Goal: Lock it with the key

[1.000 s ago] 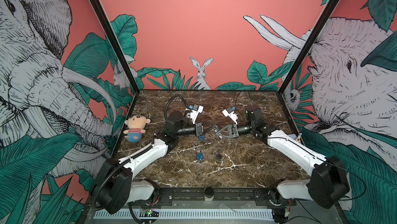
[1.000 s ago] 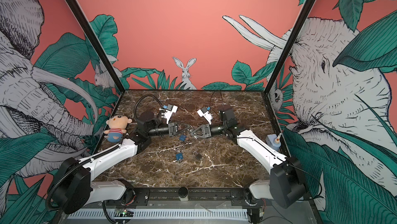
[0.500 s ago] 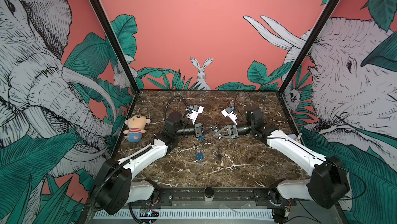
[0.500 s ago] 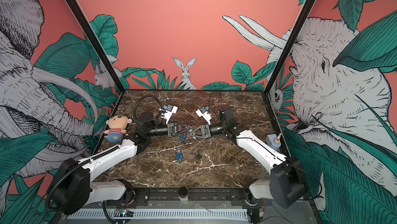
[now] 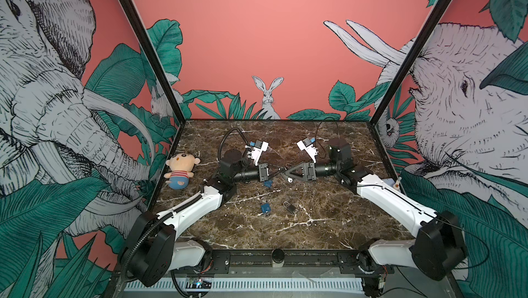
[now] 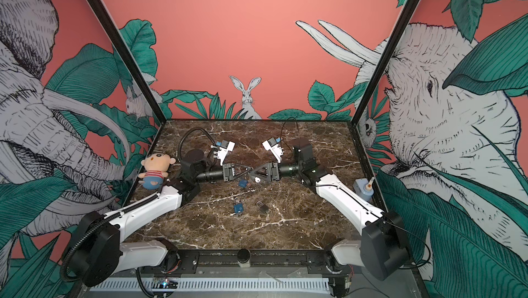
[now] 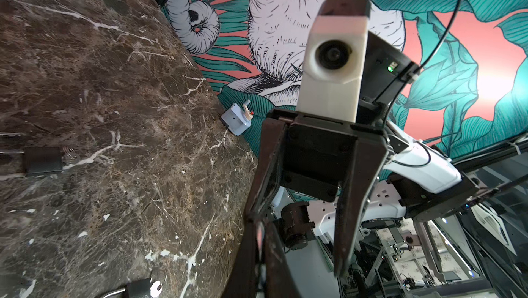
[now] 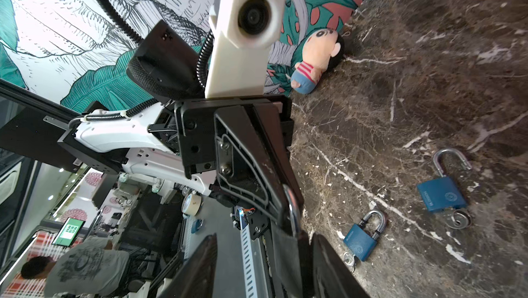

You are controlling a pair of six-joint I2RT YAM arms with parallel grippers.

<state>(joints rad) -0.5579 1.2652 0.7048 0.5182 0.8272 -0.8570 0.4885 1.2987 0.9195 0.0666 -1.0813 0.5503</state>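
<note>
Left gripper (image 5: 278,170) is pinching one grey padlock (image 8: 285,253) right of one plush doll (image 5: 180,170), right gripper (image 5: 287,173) is gaping open around it; two blue padlocks (image 5: 265,208) (image 5: 268,184), two black padlocks (image 5: 290,207), each keyed, are lying front-right of doll.

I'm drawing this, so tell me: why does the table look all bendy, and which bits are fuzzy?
Left wrist view: the wide lens bows the table edge, and glare whitens the wall. Right wrist view: blue padlocks crisp, near fingers blurry. In both top views the table edges run straight.
</note>
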